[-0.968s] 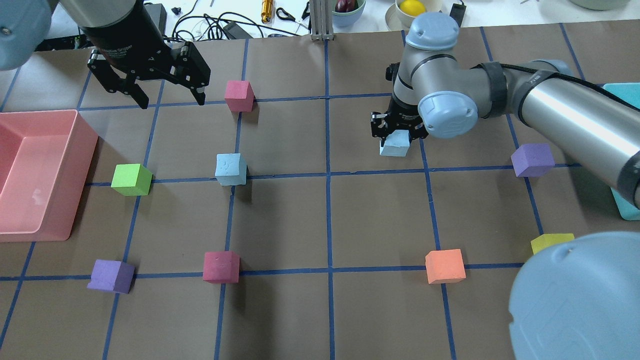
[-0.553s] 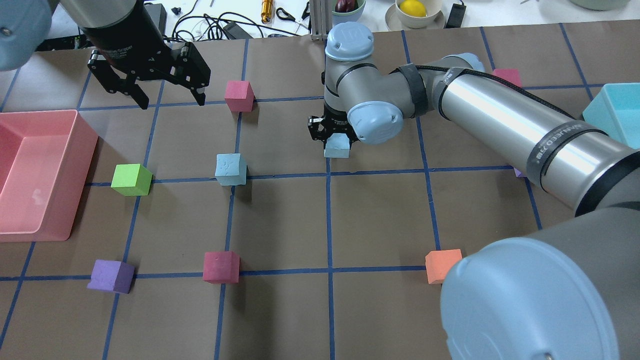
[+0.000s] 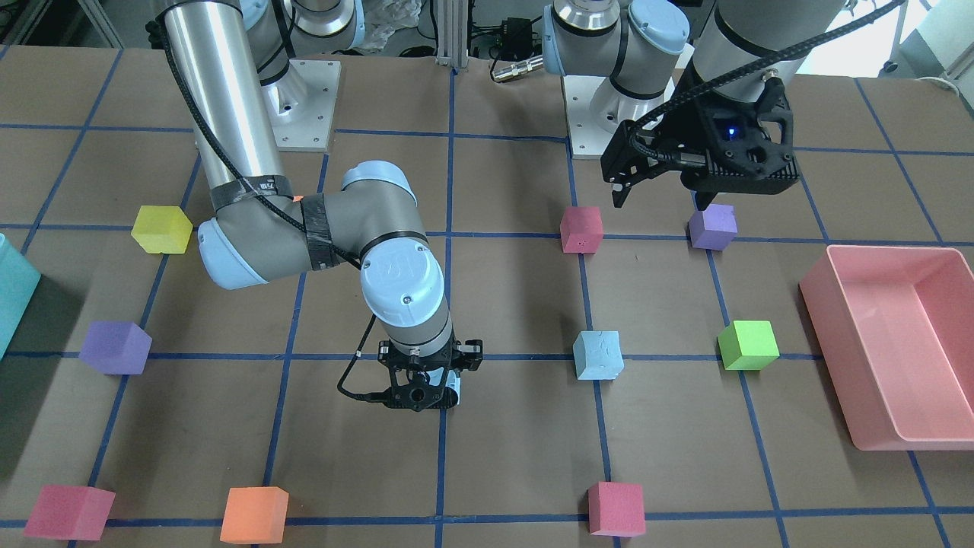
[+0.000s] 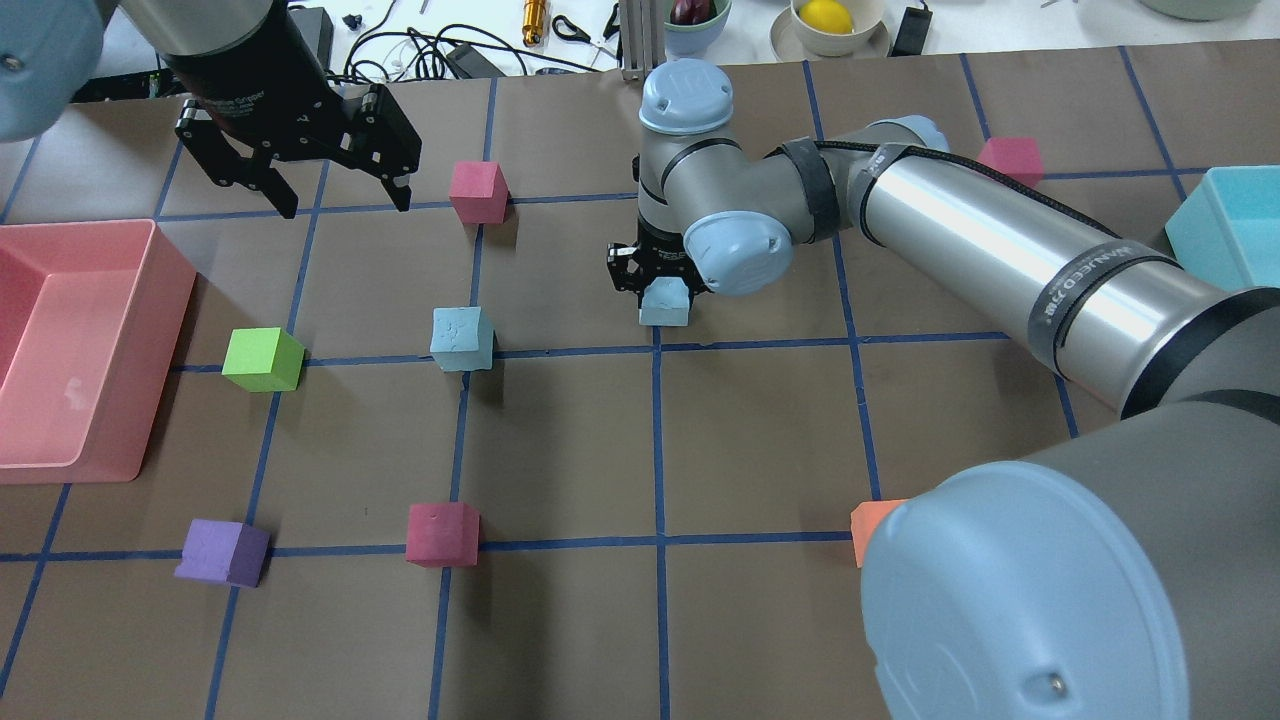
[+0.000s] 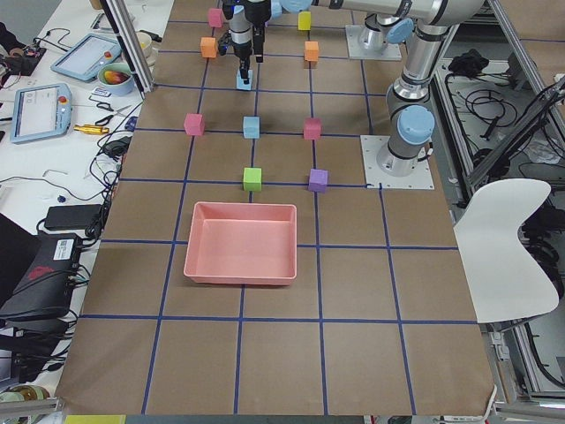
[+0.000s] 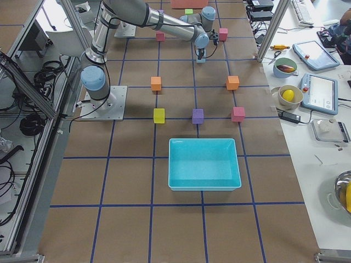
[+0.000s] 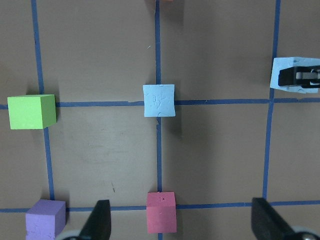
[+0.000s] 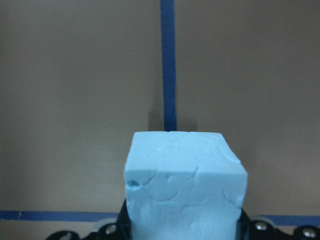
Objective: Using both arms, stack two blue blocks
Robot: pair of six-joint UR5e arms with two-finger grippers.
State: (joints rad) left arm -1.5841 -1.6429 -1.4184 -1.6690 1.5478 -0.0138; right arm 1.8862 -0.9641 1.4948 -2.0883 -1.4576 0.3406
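Nearest you in the over-the-shoulder view, the right arm (image 4: 980, 230) swings its big blue joint cap across the lower right corner and covers most of the orange cube (image 4: 868, 530). A second ago that cube showed whole. Along the same tape line on the worktop (image 4: 560, 450) you have a dark pink cube (image 4: 441, 534) and a purple cube (image 4: 222, 552), both where they were.

Further in, the resting blue block (image 4: 462, 338) sits on a tape crossing, unmoved. The green cube (image 4: 262, 359) lies off to its left, near the pink bin (image 4: 150, 300). Well apart on its right, the right gripper (image 4: 660, 290) is clenched on the held blue block (image 4: 666, 305), pointing straight down at the centre tape line. A second ago you had it inside the grid square to the right of that line. Most of that travel was done by 0.6 s ago, and since then it has only crept a little closer to the resting blue block. The held blue block clears the worktop.

Farthest back, the left gripper (image 4: 346, 205) hangs with its jaws spread wide and nothing between them, exactly as before, near a lighter pink cube (image 4: 477, 191).

As for writing, the black band (image 4: 1085, 290) round the right arm's forearm carries white letters, and the left gripper's body has a white line too. Neither reads clearly.
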